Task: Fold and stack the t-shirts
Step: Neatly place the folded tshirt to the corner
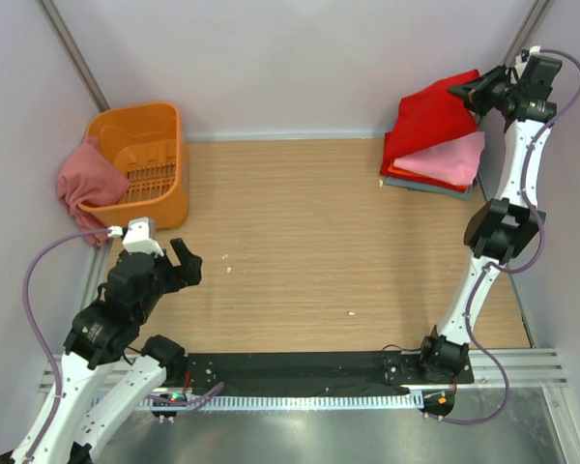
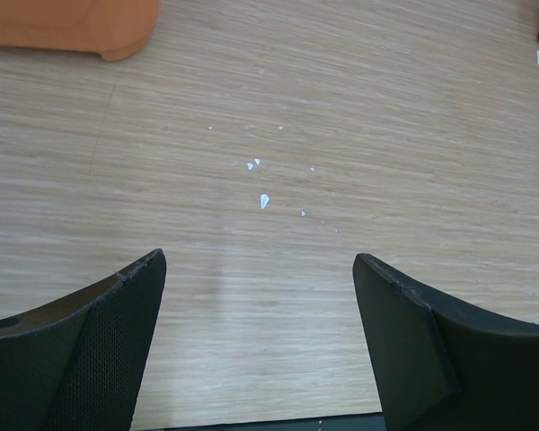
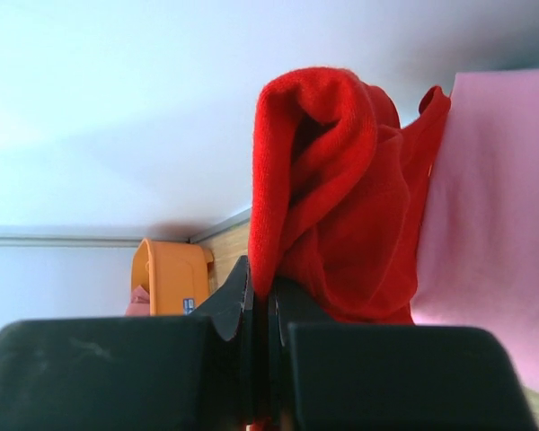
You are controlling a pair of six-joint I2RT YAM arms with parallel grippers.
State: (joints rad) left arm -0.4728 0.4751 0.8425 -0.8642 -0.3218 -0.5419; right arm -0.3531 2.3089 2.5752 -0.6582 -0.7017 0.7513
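A bright red t-shirt [image 1: 433,116] hangs lifted at the far right corner, with my right gripper [image 1: 464,92] shut on its edge. In the right wrist view the red t-shirt [image 3: 332,206] bunches up out of the closed jaws of my right gripper [image 3: 262,292]. Below it lies a stack with a light pink t-shirt [image 1: 449,159] on top, and orange-red and grey-blue edges [image 1: 420,184] show under that. A dusty rose t-shirt [image 1: 85,184] drapes over the left side of the basket. My left gripper [image 1: 174,263] hovers open over bare wood at the near left; its fingertips [image 2: 135,296] hold nothing.
An orange slotted plastic basket [image 1: 145,159] stands at the far left, and its corner [image 2: 72,27] shows in the left wrist view. Small white specks [image 2: 263,199] lie on the wooden table [image 1: 300,242]. White walls close in the back and sides.
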